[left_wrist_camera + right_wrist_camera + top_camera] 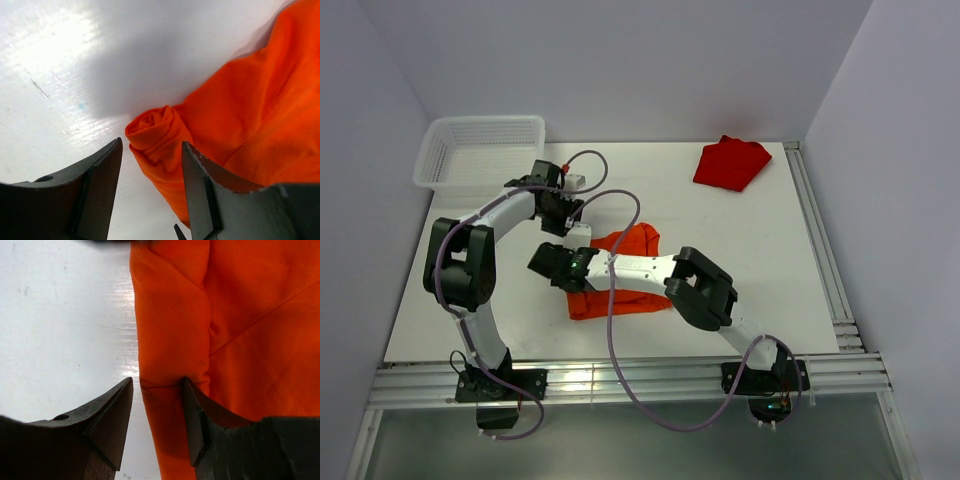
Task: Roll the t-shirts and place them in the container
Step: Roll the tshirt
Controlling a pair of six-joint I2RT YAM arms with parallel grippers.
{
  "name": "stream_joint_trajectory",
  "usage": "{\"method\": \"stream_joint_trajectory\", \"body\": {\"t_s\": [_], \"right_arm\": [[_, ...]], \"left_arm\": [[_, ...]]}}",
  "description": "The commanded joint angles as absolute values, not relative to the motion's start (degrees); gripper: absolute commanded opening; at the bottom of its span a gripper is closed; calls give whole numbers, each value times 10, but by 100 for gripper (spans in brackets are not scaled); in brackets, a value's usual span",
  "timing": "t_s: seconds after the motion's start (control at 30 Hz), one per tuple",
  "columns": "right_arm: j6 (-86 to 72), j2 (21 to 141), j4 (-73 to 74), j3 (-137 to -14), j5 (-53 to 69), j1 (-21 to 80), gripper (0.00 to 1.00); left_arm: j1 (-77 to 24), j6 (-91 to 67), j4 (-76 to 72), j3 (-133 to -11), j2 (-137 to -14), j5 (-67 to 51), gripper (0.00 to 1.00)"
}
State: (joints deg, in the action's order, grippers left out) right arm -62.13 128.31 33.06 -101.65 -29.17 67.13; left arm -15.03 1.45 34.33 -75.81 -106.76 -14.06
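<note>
- Left claw (152, 143) is held open, with the rolled end of the orange t-shirt (250, 125) between its jaws.
- And the right claw (158, 380)?
- Open too, set low over the rolled edge. Both arms are bent in over the table (760, 260).
- How much is done?
- One roll is started, likely not finished. The red t-shirt (730, 163), far back, looks untouched.

Robot lab test cell, no doubt about it.
Plain white walls (620, 60) box in a bare white counter (760, 260). Slotted aluminium rails (640, 378) run along its near edge and right side. Two robot arms, the left arm (470, 260) and the right arm (705, 290), are bolted there, with purple cables (618, 193) looping loose. A white plastic basket (480, 150) sits in the far left corner.
</note>
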Motion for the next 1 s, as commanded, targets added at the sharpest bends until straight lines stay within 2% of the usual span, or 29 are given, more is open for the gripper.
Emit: {"method": "stream_joint_trajectory", "body": {"t_s": [0.0,0.77,0.87,0.97], "right_arm": [[-631,1310,402,-1043,-312,677,52],[-630,1367,533,-1118,-308,677,52],[-617,1366,510,-1106,-288,675,35],[-604,1345,452,-1065,-260,672,25]], "left_arm": [[-146,23,352,-801,-1046,-157,57],[-97,41,384,-837,-1036,-196,60],[-93,43,386,-833,-1033,-202,60],[-91,47,387,-828,-1027,-207,60]]}}
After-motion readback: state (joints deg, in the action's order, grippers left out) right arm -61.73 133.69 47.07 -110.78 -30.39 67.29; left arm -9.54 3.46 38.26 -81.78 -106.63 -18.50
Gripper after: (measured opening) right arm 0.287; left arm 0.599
